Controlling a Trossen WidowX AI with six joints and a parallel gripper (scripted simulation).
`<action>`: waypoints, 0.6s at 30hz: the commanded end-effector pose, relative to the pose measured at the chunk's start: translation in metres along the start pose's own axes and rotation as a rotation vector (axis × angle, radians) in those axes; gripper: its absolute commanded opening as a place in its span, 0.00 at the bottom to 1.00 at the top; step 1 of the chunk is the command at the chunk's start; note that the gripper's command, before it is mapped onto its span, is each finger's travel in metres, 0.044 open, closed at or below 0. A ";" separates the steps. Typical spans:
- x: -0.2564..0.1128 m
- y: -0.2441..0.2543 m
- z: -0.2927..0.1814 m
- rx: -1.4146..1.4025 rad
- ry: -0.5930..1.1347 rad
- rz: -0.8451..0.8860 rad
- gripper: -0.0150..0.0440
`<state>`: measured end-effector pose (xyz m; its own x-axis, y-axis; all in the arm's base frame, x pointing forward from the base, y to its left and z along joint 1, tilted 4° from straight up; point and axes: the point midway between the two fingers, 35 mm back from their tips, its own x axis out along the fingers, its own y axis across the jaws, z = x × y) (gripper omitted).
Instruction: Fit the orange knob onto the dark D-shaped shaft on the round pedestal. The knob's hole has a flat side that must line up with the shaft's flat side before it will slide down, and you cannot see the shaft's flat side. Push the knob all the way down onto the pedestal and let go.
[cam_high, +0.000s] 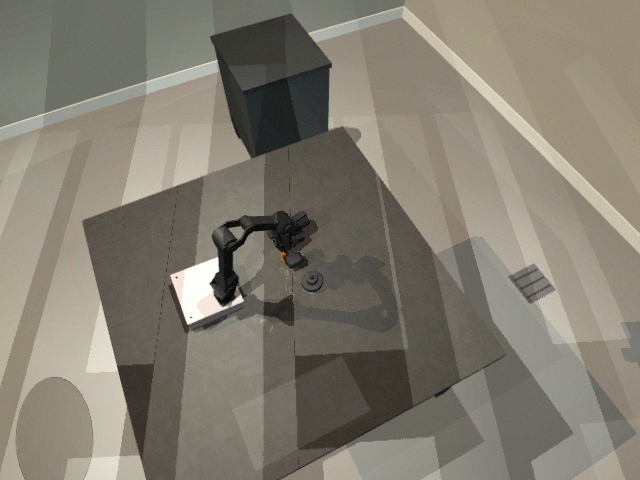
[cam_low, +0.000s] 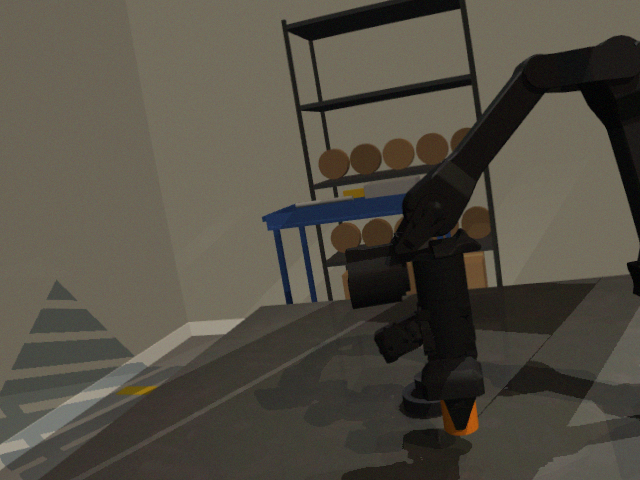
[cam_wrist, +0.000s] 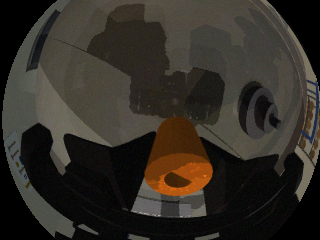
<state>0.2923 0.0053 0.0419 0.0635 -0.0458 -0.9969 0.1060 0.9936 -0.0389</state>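
Observation:
The orange knob (cam_high: 283, 256) (cam_low: 472, 420) (cam_wrist: 172, 140) is upright between the fingers of my gripper (cam_high: 283, 255) (cam_low: 460, 416) (cam_wrist: 176, 138), which is shut on it. In the wrist view the knob's open end faces the camera and its hole shows a flat side. In the exterior view the knob appears slightly above the table, with a shadow below it. The round pedestal (cam_high: 305, 285) (cam_low: 417, 404) (cam_wrist: 256, 119) stands apart from the knob, at the right in the wrist view. Its dark shaft (cam_high: 311, 277) (cam_wrist: 275, 122) is bare; the shaft's flat side cannot be made out.
The arm's white base plate (cam_high: 199, 291) sits on the dark table (cam_high: 232, 372). A dark cabinet (cam_high: 286, 108) stands beyond the table's back edge. The exterior view shows a blue bench (cam_low: 336, 212) and a shelf rack (cam_low: 387, 94) in the background. Arm shadows fall around the pedestal.

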 end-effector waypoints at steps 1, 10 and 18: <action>-0.025 0.000 0.004 0.003 -0.013 -0.002 0.25; -0.084 -0.001 -0.001 0.003 -0.012 -0.001 0.25; -0.106 -0.003 -0.006 0.004 -0.011 -0.002 0.25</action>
<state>0.2804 0.0100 0.1460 0.0821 -0.0436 -0.9957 0.1068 0.9937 -0.0347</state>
